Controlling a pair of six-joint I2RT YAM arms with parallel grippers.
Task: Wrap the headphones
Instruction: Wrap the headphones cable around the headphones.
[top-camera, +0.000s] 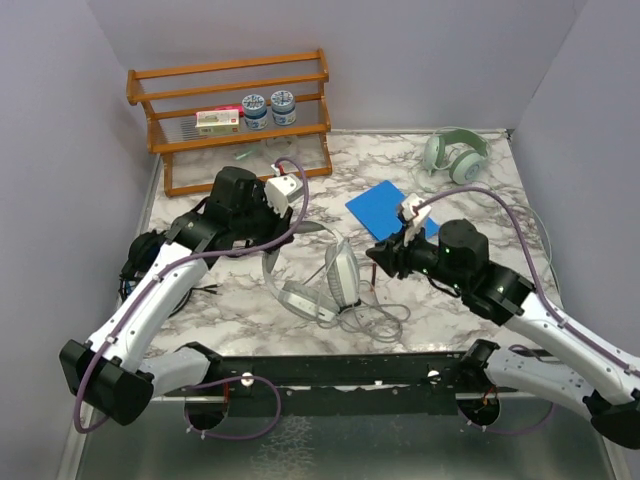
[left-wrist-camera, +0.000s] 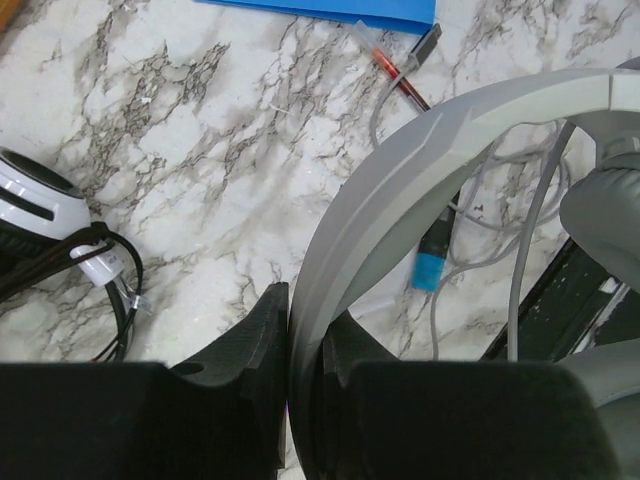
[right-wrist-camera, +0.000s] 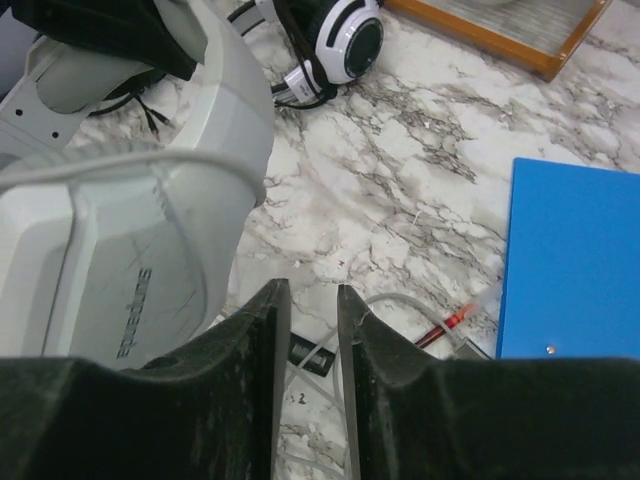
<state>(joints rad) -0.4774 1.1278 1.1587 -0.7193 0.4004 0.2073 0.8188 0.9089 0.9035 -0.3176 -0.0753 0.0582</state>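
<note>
The pale grey-white headphones (top-camera: 335, 280) hang above the table's middle with their thin cable (top-camera: 375, 320) in loose loops near the front edge. My left gripper (top-camera: 268, 245) is shut on their grey headband (left-wrist-camera: 400, 170), which runs up from between the black fingers (left-wrist-camera: 250, 340). My right gripper (top-camera: 373, 256) is narrowly open and empty, just right of the grey earcup (right-wrist-camera: 130, 250), high over a stretch of cable (right-wrist-camera: 400, 305) and a black piece. The white-and-black headphones (top-camera: 135, 265) lie at the left under my left arm. No all-black pair shows.
A blue pad (top-camera: 385, 210) lies right of centre, with a thin red-and-black piece (right-wrist-camera: 450, 322) beside it. Pale green-white headphones (top-camera: 455, 155) sit at the back right. A wooden rack (top-camera: 235, 110) with small jars stands at the back left. A black piece with a blue end lies by the cable.
</note>
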